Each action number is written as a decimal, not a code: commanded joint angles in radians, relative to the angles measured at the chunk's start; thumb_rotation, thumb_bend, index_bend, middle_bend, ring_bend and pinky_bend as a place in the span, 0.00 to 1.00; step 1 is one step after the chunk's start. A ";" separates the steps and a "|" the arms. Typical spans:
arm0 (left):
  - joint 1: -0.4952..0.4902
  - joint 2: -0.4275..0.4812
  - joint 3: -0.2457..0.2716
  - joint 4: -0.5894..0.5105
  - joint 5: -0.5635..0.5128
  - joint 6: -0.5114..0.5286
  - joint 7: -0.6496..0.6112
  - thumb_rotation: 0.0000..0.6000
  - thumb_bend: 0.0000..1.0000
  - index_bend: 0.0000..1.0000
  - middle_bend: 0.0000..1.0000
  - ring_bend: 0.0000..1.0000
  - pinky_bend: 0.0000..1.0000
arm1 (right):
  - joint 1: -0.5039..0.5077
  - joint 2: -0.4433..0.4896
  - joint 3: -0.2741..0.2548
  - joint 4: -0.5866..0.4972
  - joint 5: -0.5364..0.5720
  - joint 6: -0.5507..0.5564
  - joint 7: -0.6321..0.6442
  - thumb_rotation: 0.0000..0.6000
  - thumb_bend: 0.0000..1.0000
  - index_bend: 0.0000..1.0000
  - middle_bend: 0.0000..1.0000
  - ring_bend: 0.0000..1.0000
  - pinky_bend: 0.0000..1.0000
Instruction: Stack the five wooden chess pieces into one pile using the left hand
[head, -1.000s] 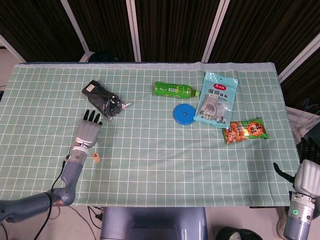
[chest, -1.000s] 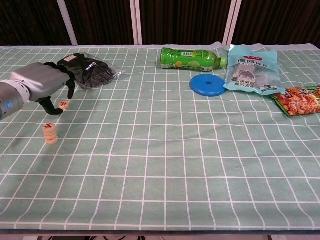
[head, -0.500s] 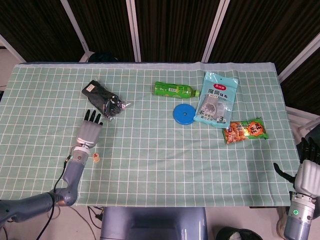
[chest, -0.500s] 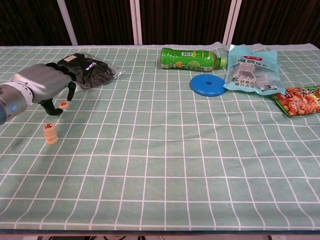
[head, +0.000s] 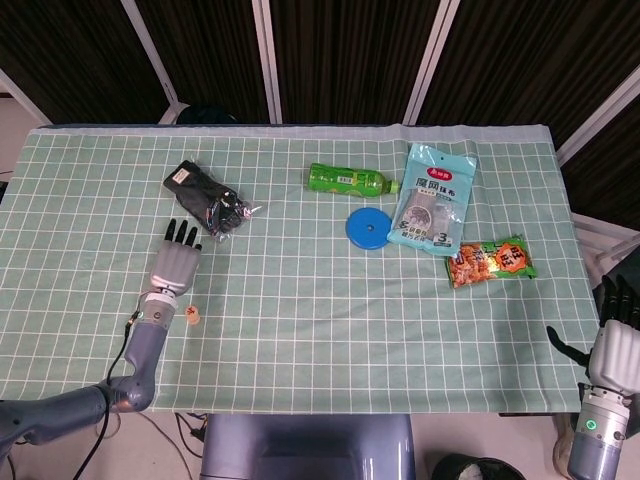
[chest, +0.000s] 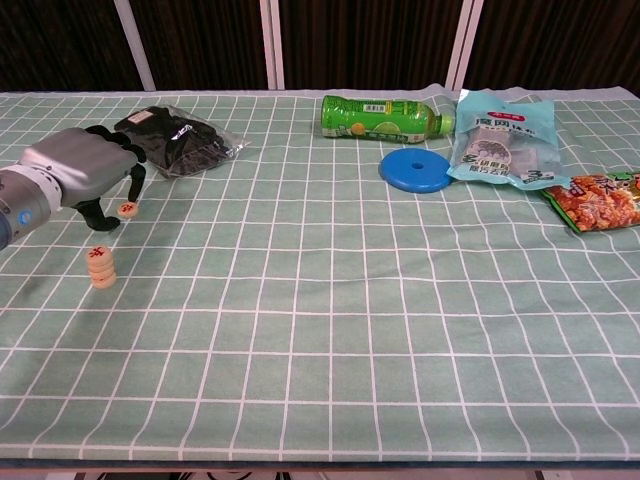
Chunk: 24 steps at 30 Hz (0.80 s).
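Your pile (chest: 102, 267) near the table's left edge looks several pieces high but unfinished, and one loose chess piece (chest: 127, 209) lies just beyond it under your left hand (chest: 82, 172), whose curled fingers aren't yet pinching it

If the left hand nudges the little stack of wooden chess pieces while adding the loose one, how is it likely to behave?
The stack of chess pieces is narrow and several discs tall, so a sideways bump would probably topple or shear it. The pieces look small and wooden, likely light enough to slide on the tablecloth. The loose piece under the left hand lies flat, so it should not roll.
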 joint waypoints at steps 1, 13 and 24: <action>-0.001 0.000 0.001 0.000 0.004 0.001 -0.001 1.00 0.29 0.45 0.11 0.00 0.05 | 0.000 0.000 -0.001 0.000 0.000 -0.001 0.000 1.00 0.25 0.06 0.00 0.02 0.00; -0.004 -0.006 0.004 -0.004 0.002 0.002 0.020 1.00 0.31 0.47 0.11 0.00 0.05 | -0.001 0.004 0.002 0.000 0.003 -0.005 0.006 1.00 0.25 0.06 0.00 0.02 0.00; -0.003 -0.006 0.003 -0.004 -0.006 0.001 0.027 1.00 0.32 0.50 0.12 0.00 0.06 | -0.003 0.006 0.002 -0.006 0.002 -0.003 0.006 1.00 0.25 0.06 0.00 0.02 0.00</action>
